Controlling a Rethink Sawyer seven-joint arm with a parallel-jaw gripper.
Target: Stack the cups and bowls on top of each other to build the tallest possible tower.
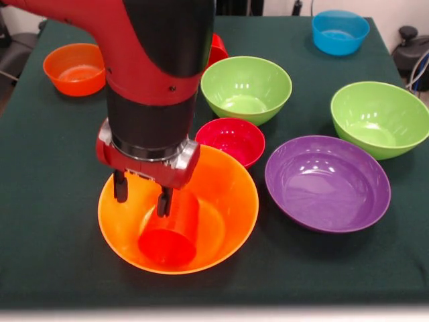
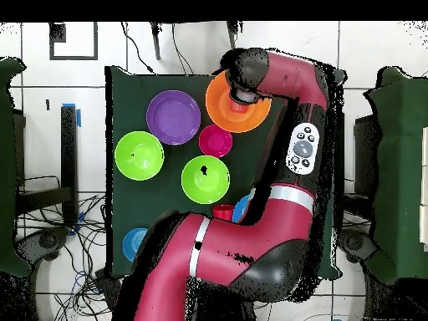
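Observation:
The big orange bowl point(image 1: 228, 194) stands at the front of the table; it also shows in the overhead view point(image 2: 219, 104). A red cup point(image 1: 171, 235) lies tilted inside it. My gripper point(image 1: 142, 204) hangs over the bowl's left half, open and empty, with its right finger point(image 1: 163, 201) just beside the cup's upper end. The small crimson bowl point(image 1: 233, 139) sits on the cloth, touching the big orange bowl's far rim. A second red cup point(image 1: 218, 50) is mostly hidden behind my arm.
A purple bowl point(image 1: 327, 181) sits to the right. Two lime green bowls point(image 1: 246, 87) point(image 1: 379, 117) stand behind it. A blue bowl point(image 1: 340, 31) is at the far right, a small orange bowl point(image 1: 75, 68) at the far left. A second blue bowl point(image 2: 242, 207) peeks from under my arm.

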